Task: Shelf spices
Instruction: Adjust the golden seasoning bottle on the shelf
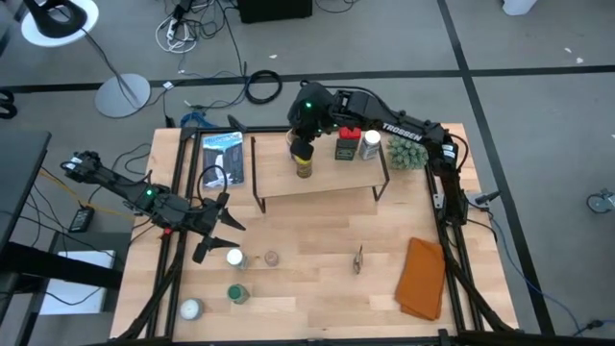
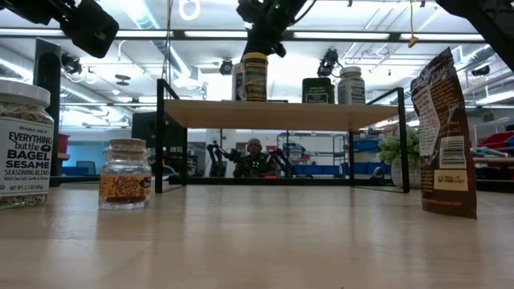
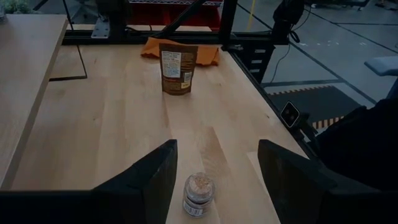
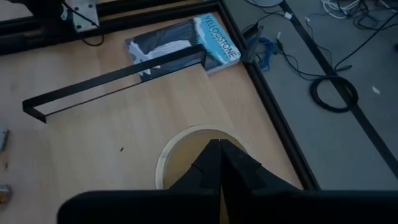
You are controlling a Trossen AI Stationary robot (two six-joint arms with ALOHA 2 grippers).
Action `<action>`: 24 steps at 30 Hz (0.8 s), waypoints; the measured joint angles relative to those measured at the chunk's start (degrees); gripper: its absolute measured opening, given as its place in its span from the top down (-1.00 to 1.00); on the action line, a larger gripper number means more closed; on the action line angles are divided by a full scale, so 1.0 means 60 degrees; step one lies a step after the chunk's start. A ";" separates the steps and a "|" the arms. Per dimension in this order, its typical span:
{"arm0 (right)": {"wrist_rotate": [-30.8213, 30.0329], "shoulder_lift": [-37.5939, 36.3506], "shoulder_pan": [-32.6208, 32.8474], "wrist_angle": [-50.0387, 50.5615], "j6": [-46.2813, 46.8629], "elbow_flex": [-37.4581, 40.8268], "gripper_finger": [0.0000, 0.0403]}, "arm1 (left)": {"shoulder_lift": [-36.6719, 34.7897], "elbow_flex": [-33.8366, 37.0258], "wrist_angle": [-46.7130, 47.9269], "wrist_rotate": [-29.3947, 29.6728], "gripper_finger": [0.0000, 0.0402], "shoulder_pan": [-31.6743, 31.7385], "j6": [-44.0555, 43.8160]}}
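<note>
A: Nearest the low camera stood a jar (image 2: 26,143) labelled "EVERYTHING but the BAGEL SESAME SEASONING BLEND", beside a small cork-topped jar (image 2: 125,174) and a brown pouch (image 2: 444,134).

B: How many spices were on the shelf (image 1: 320,171)?

A: Four: an amber jar (image 1: 305,160), a dark tin (image 1: 347,144), a white-capped jar (image 1: 369,144), a pale round container behind the amber jar.

B: The grippers?

A: The right gripper (image 4: 219,163) was pinched shut, empty, over the amber jar's lid; the left gripper (image 3: 217,174) hung partly open above a small jar (image 3: 198,195) on the table.

even, bright overhead light falls on the table (image 1: 307,288) with only soft shadows. in the low view, ceiling strip lights (image 2: 144,16) glare and the room behind is blurred. the near jar (image 3: 198,194) in the left wrist view looks slightly soft.
</note>
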State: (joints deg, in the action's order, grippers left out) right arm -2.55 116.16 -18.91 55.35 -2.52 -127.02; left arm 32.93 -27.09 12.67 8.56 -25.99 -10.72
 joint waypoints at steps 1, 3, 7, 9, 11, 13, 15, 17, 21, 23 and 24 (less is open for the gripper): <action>0.0000 0.0000 -0.0023 -0.0001 0.0013 0.0000 0.99 | 0.0000 0.0000 0.0004 0.0000 -0.14 -0.0002 0.0000; 0.0000 0.0000 -0.0090 -0.0004 0.0168 -0.0001 0.99 | 0.0000 0.0000 0.0011 0.0000 -0.14 -0.0001 0.0000; 0.0000 0.0000 -0.0187 0.0015 0.0253 -0.0004 0.99 | 0.0000 0.0000 0.0015 0.0000 -0.14 -0.0002 0.0001; 0.0000 0.0000 -0.0224 0.0019 0.0265 -0.0004 0.99 | 0.0000 0.0000 0.0019 0.0000 -0.14 0.0001 0.0001; -0.0007 0.0000 -0.0249 0.0022 0.0356 -0.0004 0.99 | 0.0000 0.0000 0.0026 0.0000 -0.14 0.0000 0.0000; -0.0142 0.0000 -0.0285 0.0043 0.0488 -0.0004 0.99 | 0.0000 0.0000 0.0029 0.0000 -0.14 -0.0002 0.0000; -0.0153 0.0000 -0.0308 0.0138 0.0496 -0.0004 0.99 | 0.0000 0.0000 0.0029 -0.0002 -0.14 0.0000 0.0000; -0.0059 0.0000 -0.0308 0.0205 0.0498 -0.0004 0.99 | 0.0000 0.0000 0.0036 0.0000 -0.14 -0.0002 0.0000; -0.0036 0.0000 -0.0311 0.0239 0.0500 -0.0006 0.99 | 0.0000 0.0000 0.0036 0.0000 -0.14 0.0000 0.0020; -0.0048 0.0000 -0.0313 0.0262 0.0588 -0.0007 1.00 | 0.0000 0.0000 0.0036 0.0000 -0.14 0.0001 0.0023; -0.0106 0.0000 -0.0324 0.0290 0.0678 -0.0005 1.00 | 0.0000 0.0000 0.0036 0.0000 -0.14 -0.0002 0.0026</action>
State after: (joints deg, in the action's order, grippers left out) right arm -3.18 116.16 -20.85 57.09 1.55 -127.05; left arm 32.93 -27.09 12.88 8.56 -26.00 -10.57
